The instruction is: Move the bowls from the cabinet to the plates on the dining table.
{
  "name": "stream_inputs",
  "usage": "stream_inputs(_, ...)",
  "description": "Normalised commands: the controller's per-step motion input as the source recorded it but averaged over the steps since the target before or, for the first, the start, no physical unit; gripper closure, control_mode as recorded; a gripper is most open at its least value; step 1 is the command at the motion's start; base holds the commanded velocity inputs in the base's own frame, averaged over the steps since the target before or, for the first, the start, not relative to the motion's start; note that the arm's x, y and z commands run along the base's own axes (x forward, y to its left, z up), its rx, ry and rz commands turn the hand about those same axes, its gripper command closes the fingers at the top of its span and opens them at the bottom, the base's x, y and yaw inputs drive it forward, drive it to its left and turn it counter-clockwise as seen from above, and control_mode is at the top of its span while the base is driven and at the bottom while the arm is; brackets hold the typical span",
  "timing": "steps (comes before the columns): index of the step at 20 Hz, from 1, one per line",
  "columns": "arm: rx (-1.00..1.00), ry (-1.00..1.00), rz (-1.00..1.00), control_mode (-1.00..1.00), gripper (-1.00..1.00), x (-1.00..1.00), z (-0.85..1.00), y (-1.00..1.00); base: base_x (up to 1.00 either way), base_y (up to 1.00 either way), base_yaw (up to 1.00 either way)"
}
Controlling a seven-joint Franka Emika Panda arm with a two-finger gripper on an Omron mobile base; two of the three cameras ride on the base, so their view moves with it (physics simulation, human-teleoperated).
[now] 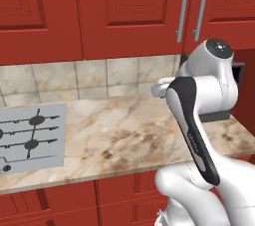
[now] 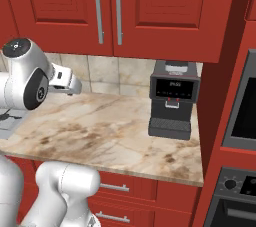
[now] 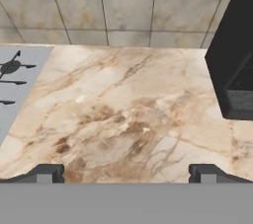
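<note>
The red wall cabinet (image 1: 129, 11) (image 2: 65, 6) hangs above the counter, and both doors with long grey bar handles (image 2: 98, 11) are closed. The bowls are hidden. The plates and the dining table are out of view. My gripper (image 3: 127, 174) is open with nothing between its fingertips (image 3: 47, 173). It hovers over the bare marble and looks down toward the tiled wall. My hand (image 1: 162, 88) (image 2: 65, 83) sits near the height of the cabinet's lower edge, well above the counter.
A marble counter (image 1: 129, 130) carries a grey cooktop (image 1: 30, 138) (image 3: 15, 80) on the left and a black coffee machine (image 2: 172, 98) (image 3: 237, 70) on the right. A tall red unit with a built-in oven (image 2: 245, 106) closes off the right side.
</note>
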Motion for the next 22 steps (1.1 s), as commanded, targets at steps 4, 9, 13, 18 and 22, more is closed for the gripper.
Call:
stream_inputs(4,0.0,-0.05,0.0,-1.0,-1.0,-0.48,0.19,0.0,0.0,0.0,0.0)
stream_inputs(9,0.0,-0.03,0.0,-1.0,-1.0,-0.33,0.18,-0.12,0.0,0.0,0.0)
stream_inputs(13,0.0,0.0,0.0,-1.0,-1.0,-0.21,0.26,-0.31,0.0,0.0,0.0)
stream_inputs(18,0.0,0.0,-0.02,-1.0,-1.0,-0.17,0.38,-0.29,0.0,0.0,0.0)
stream_inputs(22,0.0,0.0,-0.01,-1.0,-1.0,-0.06,0.39,-0.17,0.0,0.0,0.0)
